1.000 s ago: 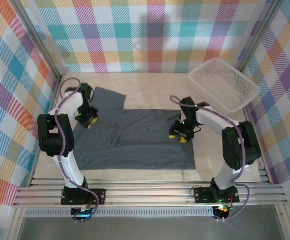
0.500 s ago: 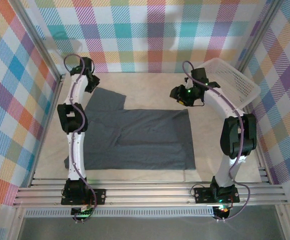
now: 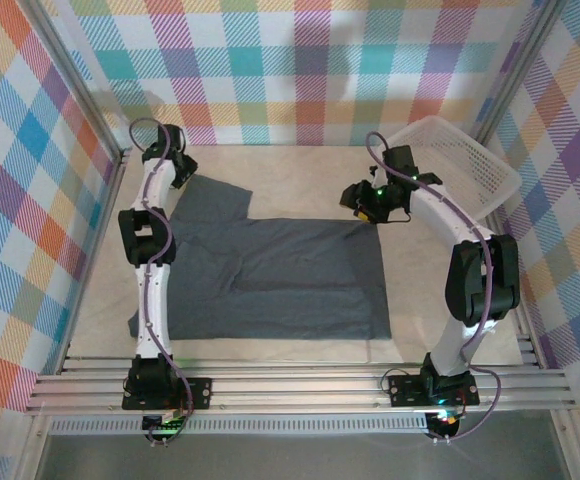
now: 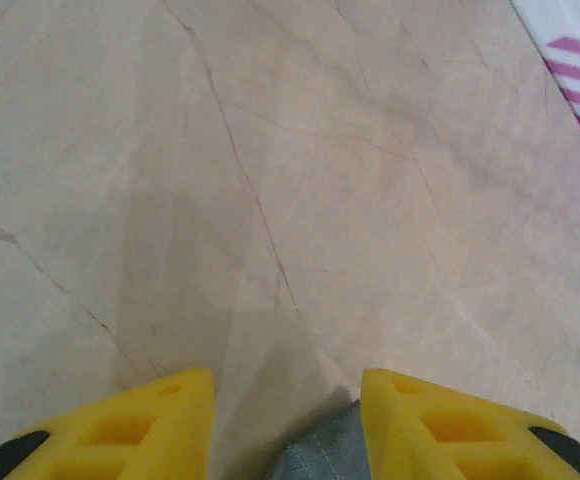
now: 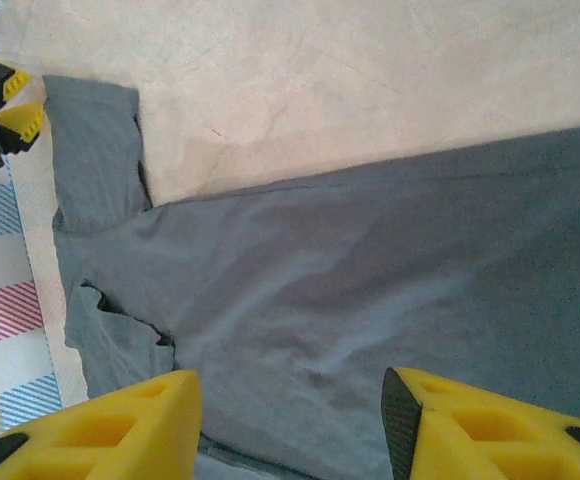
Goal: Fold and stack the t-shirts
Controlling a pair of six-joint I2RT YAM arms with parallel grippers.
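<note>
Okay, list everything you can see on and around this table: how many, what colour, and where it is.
t-shirt: one, dark slate-grey, spread flat mid-table, one sleeve toward the far left corner
basket: one, white plastic lattice, far right corner
table cover: one, beige, under the shirt
walls: three, multicoloured plaid, left, back and right
rails: silver metal, near edge, carrying the arm bases
left arm: one, white and black, stretched to the far left corner
right arm: one, white and black, reaching over the shirt's far right corner
left fingers: two, yellow, apart, at the sleeve's edge
right fingers: two, yellow, apart, above the shirt
</note>
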